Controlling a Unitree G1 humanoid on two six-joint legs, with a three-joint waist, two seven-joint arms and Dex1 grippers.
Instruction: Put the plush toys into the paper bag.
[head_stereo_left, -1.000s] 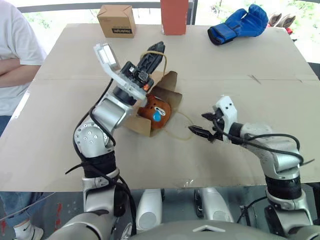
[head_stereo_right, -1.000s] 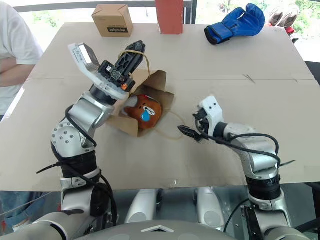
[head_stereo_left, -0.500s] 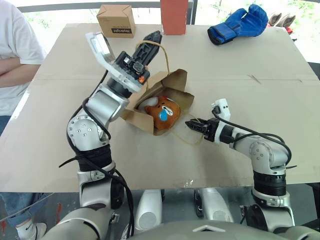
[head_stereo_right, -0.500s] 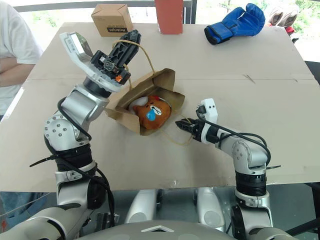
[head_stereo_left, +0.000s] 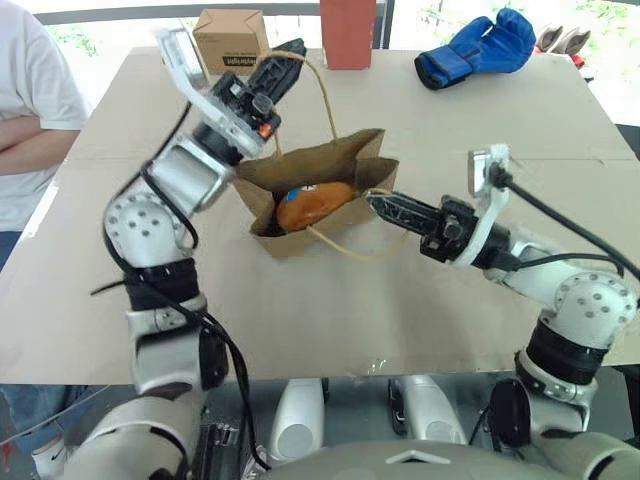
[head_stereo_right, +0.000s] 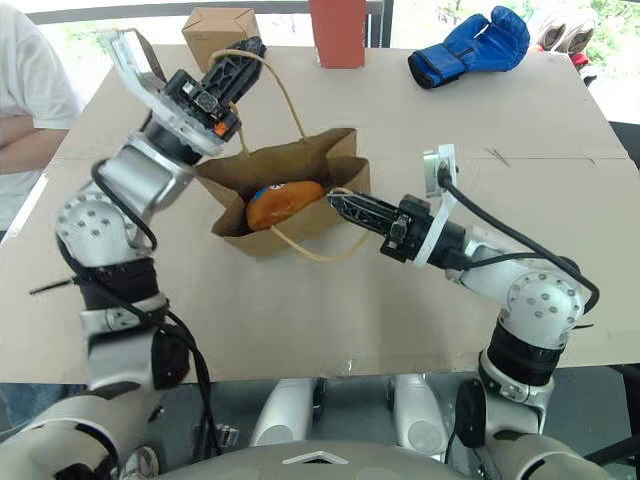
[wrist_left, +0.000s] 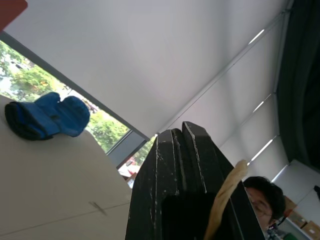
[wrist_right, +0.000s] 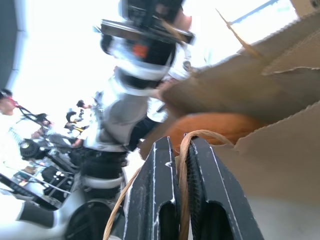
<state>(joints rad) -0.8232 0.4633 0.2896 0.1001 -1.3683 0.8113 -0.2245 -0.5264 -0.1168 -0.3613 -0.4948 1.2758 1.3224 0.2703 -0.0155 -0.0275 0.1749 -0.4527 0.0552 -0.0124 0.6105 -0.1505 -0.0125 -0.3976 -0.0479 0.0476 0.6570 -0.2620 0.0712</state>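
Note:
The brown paper bag (head_stereo_left: 345, 157) stands on the table with its mouth held open between my two grippers. Inside lies the brown bear-head plush (head_stereo_left: 312, 203), a bit of blue showing on it. My left gripper (head_stereo_left: 290, 52) is raised above the bag's far side, shut on the far loop handle (head_stereo_left: 325, 95). My right gripper (head_stereo_left: 376, 201) reaches in at the bag's near rim, shut on the near loop handle (head_stereo_left: 345, 250). The right wrist view has that handle (wrist_right: 182, 165) pinched between the fingers, with the plush (wrist_right: 215, 125) behind it.
A small cardboard box (head_stereo_left: 232, 40), a red block (head_stereo_left: 348, 32) and a blue boxing glove (head_stereo_left: 478, 47) sit along the table's far edge (head_stereo_left: 560, 130). A person in a white shirt (head_stereo_left: 30, 110) stands at the table's left side.
My right gripper shut on the near handle and lifted it. My left gripper carried the far handle up and away. The bag went from lying tilted to upright with its mouth spread.

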